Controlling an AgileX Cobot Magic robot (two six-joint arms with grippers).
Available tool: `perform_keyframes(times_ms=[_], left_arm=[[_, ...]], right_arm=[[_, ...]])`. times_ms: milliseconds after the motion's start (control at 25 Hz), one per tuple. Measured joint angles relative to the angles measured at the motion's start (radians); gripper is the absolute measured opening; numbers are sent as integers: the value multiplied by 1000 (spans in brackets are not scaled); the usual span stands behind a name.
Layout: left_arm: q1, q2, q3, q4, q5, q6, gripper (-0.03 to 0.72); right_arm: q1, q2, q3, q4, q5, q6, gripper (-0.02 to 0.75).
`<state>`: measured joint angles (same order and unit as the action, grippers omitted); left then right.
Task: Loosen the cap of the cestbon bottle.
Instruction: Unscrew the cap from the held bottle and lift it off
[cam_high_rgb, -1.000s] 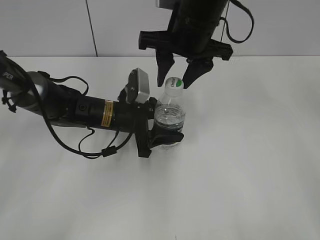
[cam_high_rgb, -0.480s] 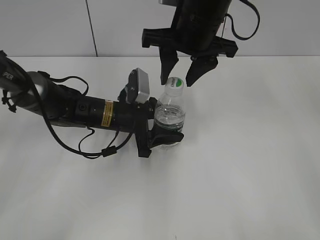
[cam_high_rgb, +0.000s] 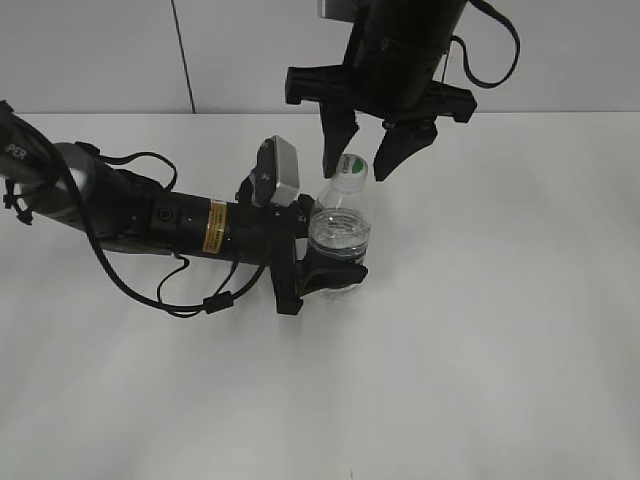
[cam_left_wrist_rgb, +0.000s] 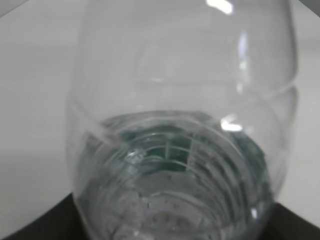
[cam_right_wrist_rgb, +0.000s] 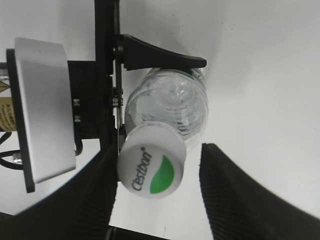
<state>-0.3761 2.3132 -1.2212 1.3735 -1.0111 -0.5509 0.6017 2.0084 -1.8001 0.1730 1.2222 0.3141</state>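
The cestbon bottle (cam_high_rgb: 340, 228) stands upright on the white table, clear with water inside. My left gripper (cam_high_rgb: 325, 270) is shut on its lower body. Its clear wall and a bit of green label fill the left wrist view (cam_left_wrist_rgb: 180, 165). The white cap (cam_high_rgb: 351, 170) with a green mark sits on the neck. My right gripper (cam_high_rgb: 363, 165) hangs over it from above, open, one finger on each side of the cap, not touching. In the right wrist view the cap (cam_right_wrist_rgb: 151, 167) lies between the two dark fingers (cam_right_wrist_rgb: 160, 200), closer to the left one.
The white table (cam_high_rgb: 480, 330) spreads around the bottle, with a grey wall behind. My left arm (cam_high_rgb: 150, 215) lies low across the table's left half with loose black cables. Its silver wrist camera (cam_right_wrist_rgb: 42, 105) sits close to the bottle neck.
My right gripper has shifted slightly sideways and its fingers are open as wide as before around the cap. The bottle and left gripper have not moved.
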Motion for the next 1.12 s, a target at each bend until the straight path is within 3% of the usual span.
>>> perform_keyframes(times_ms=[120,280,640,1120], left_arm=[[0,-1,0,0,1,0,414],[0,-1,0,-1,2,0,414],[0,-1,-2,-1,2,0,414],[0,-1,-2,-1,3,0,414]], right_arm=[[0,0,0,0,0,-1,396],[0,0,0,7,0,-2,292],[0,0,0,9,-1,-38,293],[0,0,0,7,-2,-382,293]])
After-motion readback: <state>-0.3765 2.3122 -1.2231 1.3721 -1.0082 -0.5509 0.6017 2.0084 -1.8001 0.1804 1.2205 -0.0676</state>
